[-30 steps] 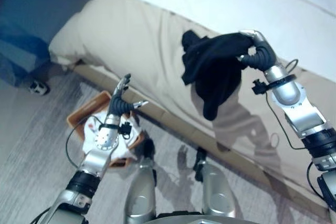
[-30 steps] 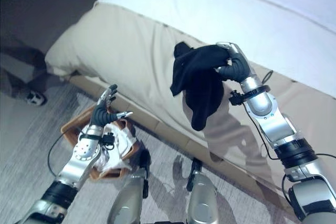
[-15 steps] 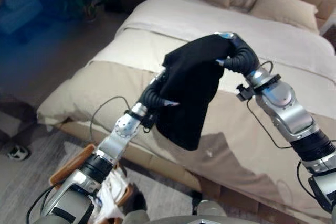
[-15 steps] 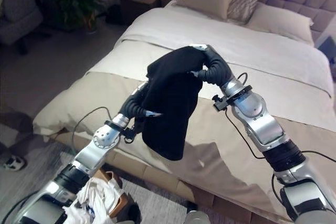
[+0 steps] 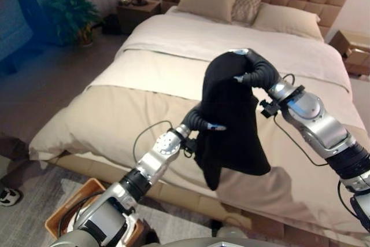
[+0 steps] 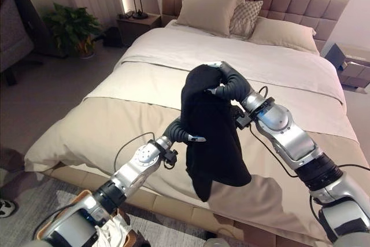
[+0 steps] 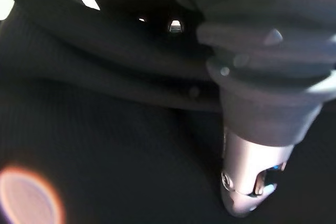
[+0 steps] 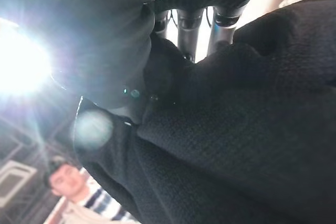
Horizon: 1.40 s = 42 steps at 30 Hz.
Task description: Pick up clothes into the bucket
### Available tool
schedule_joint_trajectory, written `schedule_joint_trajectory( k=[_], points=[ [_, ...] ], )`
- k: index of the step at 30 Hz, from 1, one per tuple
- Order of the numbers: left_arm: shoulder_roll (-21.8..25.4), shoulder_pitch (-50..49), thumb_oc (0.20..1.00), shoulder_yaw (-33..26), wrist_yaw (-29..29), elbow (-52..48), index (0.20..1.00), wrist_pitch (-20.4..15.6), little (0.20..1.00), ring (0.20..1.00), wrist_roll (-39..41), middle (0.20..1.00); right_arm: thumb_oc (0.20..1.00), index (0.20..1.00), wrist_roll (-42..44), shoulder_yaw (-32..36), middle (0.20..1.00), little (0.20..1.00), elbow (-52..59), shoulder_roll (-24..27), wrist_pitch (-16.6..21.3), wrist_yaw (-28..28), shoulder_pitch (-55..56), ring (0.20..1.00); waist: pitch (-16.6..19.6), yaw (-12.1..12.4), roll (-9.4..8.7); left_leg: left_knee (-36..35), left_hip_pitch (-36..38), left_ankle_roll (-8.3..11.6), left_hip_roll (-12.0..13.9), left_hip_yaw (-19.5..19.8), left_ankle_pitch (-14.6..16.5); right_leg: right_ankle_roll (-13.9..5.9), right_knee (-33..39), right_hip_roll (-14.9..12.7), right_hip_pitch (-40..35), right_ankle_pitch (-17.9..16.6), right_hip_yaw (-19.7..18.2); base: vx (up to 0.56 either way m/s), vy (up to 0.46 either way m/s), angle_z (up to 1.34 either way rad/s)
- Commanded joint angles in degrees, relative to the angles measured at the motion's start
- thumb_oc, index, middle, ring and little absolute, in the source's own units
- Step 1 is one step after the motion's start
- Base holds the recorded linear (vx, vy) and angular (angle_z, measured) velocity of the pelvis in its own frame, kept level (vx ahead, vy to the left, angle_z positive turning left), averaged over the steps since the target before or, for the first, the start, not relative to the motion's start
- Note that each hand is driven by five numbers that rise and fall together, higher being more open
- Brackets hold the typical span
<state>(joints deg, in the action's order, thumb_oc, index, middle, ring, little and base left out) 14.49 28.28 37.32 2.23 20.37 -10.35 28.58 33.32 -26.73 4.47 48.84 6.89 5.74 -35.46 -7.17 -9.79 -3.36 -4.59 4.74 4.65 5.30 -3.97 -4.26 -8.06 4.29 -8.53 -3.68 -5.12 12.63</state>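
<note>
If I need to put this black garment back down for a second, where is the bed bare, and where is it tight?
Bare: the white bedding between the pillows and the raised right hand, and the beige cover toward the bed's left edge. Tight: the middle, where the black garment hangs from the right hand with the left hand against it, and at the pillows.

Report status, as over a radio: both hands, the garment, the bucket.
Right hand shut on black garment, held high over bed. Left hand against cloth, fingers hidden. Bucket at lower left.

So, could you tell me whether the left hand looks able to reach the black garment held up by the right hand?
Probably yes: the left hand is already against the black garment, with nothing between them.
</note>
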Motion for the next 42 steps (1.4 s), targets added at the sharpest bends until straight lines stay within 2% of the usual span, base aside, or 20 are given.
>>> schedule_joint_trajectory(
  k=[1,6,19,20,21,26,30,31,33,36,37,38,42],
  points=[
    [-2.3,5.8,0.2,1.5,1.5,4.2,0.2,-1.2,0.2,0.2,5.2,0.2,0.2,0.2,4.1,-1.9,0.2,0.2,2.6,-1.3,3.6,-0.5,-10.0,0.2,2.7,0.6,-2.84,4.2,-0.2,0.23,0.3,-2.0,4.1,-2.85,-3.4,-2.3,-0.3,1.5,-0.5,0.02,-0.004,-0.12],
    [-5.3,4.2,0.2,0.2,0.6,6.9,0.2,-1.4,0.2,0.2,7.9,0.2,0.2,0.2,4.6,-2.7,0.2,0.2,1.8,-2.2,4.0,-0.6,-10.4,0.2,2.9,0.4,-3.14,4.2,0.1,0.21,0.5,-2.3,4.2,-2.69,-3.5,-2.2,-0.6,1.7,-0.8,0.0,-0.002,-0.04],
    [-4.1,0.8,0.2,-3.3,-0.9,4.3,0.2,-2.5,0.2,0.2,8.6,0.2,0.2,0.2,5.8,0.2,0.2,0.2,2.1,-3.2,4.3,-0.5,-5.6,0.2,2.7,1.5,-3.37,5.3,-0.5,0.26,0.5,-1.5,4.4,-2.46,-3.8,-2.3,-1.2,2.1,0.1,0.0,0.0,0.0],
    [-2.9,-0.8,0.2,-4.5,-1.0,2.8,0.2,-2.6,0.2,0.2,8.2,0.2,0.567,0.567,6.2,1.3,0.567,0.567,2.1,-3.3,4.2,-0.6,-3.9,0.567,2.5,1.8,-3.32,5.5,-0.6,0.23,0.5,-1.3,4.5,-2.36,-4.1,-2.2,-1.3,2.3,0.3,0.0,0.0,0.0],
    [-2.1,-1.9,0.2,-5.3,-0.9,1.8,0.2,-2.7,0.2,0.2,7.8,0.2,1.0,1.0,6.3,2.1,1.0,1.0,2.2,-3.5,4.2,-0.6,-2.7,1.0,2.4,2.0,-3.25,5.6,-0.6,0.2,0.5,-1.2,4.5,-2.32,-4.3,-2.2,-1.4,2.4,0.3,0.0,0.0,0.0],
    [3.0,-9.1,0.2,-10.7,-0.5,-4.7,0.2,-3.5,0.2,0.2,4.9,0.2,1.0,1.0,6.6,6.9,1.0,1.0,2.3,-4.4,3.8,0.5,4.9,1.0,1.8,3.2,-3.18,6.3,-0.7,0.31,0.8,-0.3,4.6,-2.04,-4.9,-2.2,-1.9,3.1,1.0,0.0,-0.026,0.06],
    [7.9,-21.1,0.2,-21.1,0.0,-11.6,0.2,-5.2,0.2,0.2,1.3,0.2,1.0,1.0,-1.2,13.2,1.0,1.0,-2.2,-9.0,3.5,-0.4,14.4,1.0,1.1,5.5,-2.65,6.8,-1.2,0.67,1.3,1.1,4.4,-1.44,-5.4,-1.7,-2.6,4.3,2.4,0.0,-0.053,0.13],
    [7.9,-21.3,0.2,-21.1,0.0,-11.7,0.2,-5.1,0.2,0.2,1.3,0.2,1.0,1.0,-1.3,13.2,1.0,1.0,-2.2,-9.1,3.5,-0.4,14.5,1.0,1.1,5.5,-2.7,6.8,-1.2,0.69,1.3,1.2,4.4,-1.43,-5.4,-1.7,-2.7,4.3,2.5,-0.01,-0.062,0.15],
    [8.3,-27.1,0.2,-25.8,0.4,-12.2,0.2,-5.8,0.2,0.2,-0.1,0.2,1.0,1.0,-8.4,15.7,1.0,1.0,-5.9,-12.1,3.8,-2.0,17.7,1.0,0.7,6.7,-2.4,6.7,-1.5,1.09,1.8,2.6,3.9,-0.87,-5.7,-1.1,-3.3,5.2,3.6,-0.01,-0.073,0.25],
    [8.2,-31.8,0.2,-30.9,-0.3,-13.8,0.2,-6.6,0.2,0.2,-0.7,0.2,1.0,1.0,-12.9,18.1,1.0,1.0,-8.5,-15.2,4.2,-3.2,21.0,1.0,-0.7,8.2,-1.81,6.6,-3.0,1.8,2.3,5.2,2.6,-0.21,-7.3,-0.7,-2.9,6.5,5.9,-0.07,-0.067,0.37],
    [8.2,-31.8,0.2,-30.9,-0.3,-13.8,0.2,-6.6,0.2,0.2,-0.7,0.2,1.0,1.0,-12.9,18.1,1.0,1.0,-8.5,-15.2,4.2,-3.2,21.0,1.0,-0.6,8.1,-1.82,6.7,-3.0,1.8,2.3,5.3,2.6,-0.21,-7.3,-0.7,-2.9,6.5,5.9,-0.19,-0.077,0.43],
    [8.0,-32.9,0.2,-32.9,-1.0,-14.0,0.2,-7.3,0.2,0.2,-1.5,0.2,1.0,1.0,-15.2,18.9,1.0,1.0,-10.7,-17.5,4.8,-4.4,22.0,1.0,-2.3,9.8,-1.21,5.9,-5.0,2.62,2.7,7.9,0.6,0.45,-8.5,-0.3,-1.9,7.3,8.2,-0.23,-0.076,0.5],
    [8.1,-32.5,0.2,-35.8,-4.2,-13.3,0.2,-8.7,0.2,0.2,-4.9,0.2,1.0,1.0,-19.8,18.4,1.0,1.0,-15.9,-19.9,5.6,-7.5,20.8,1.0,-5.6,11.4,-0.2,4.6,-9.8,3.64,3.0,12.5,-2.8,1.11,-11.3,0.0,1.7,8.3,12.7,-0.24,-0.064,0.69]
  ],
)
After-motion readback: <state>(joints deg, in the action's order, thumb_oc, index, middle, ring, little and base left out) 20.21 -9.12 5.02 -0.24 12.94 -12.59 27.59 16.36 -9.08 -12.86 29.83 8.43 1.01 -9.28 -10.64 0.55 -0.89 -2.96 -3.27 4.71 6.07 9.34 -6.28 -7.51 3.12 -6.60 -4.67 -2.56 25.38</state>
